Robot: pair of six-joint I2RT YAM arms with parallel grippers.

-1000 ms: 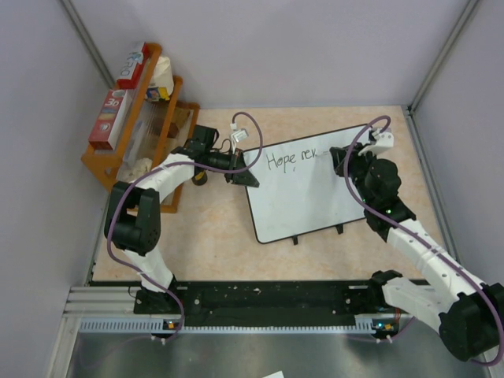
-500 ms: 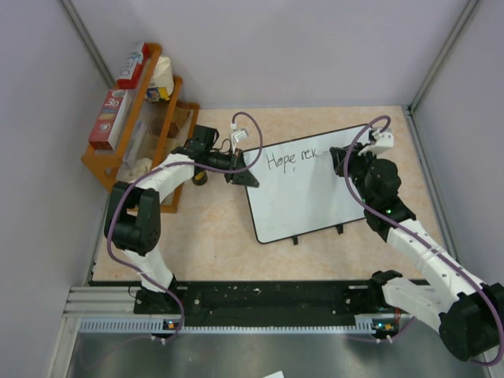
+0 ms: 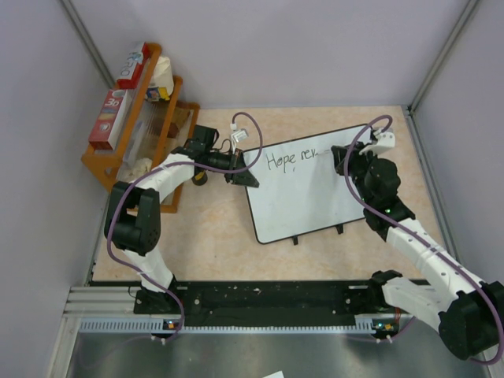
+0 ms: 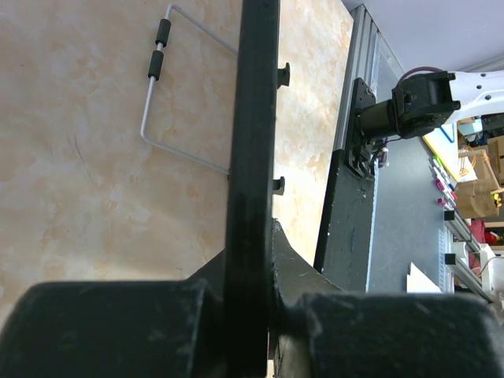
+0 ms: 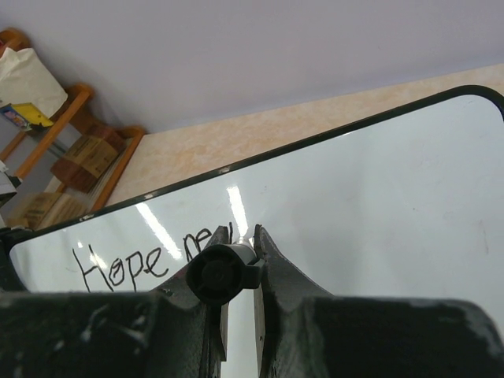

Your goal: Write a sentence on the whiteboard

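Robot lab cell — plain grey walls (image 3: 299, 47), aluminium rail (image 3: 98, 299).

on the whiteboard (image 3: 303, 201) the sentence (image 5: 118, 266) reads "hope", then "re" or "ne"; its last letters are hidden behind the marker (image 5: 216, 276) in the right gripper (image 5: 241, 244) jaws. well left of them, a red box (image 3: 109, 118) on the wooden rack (image 3: 179, 93) shows something like "3d", too small to be sure.

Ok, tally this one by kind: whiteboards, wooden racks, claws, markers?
whiteboard: 1
wooden rack: 1
claws: 2 (left claw, right claw)
marker: 1
Total: 5
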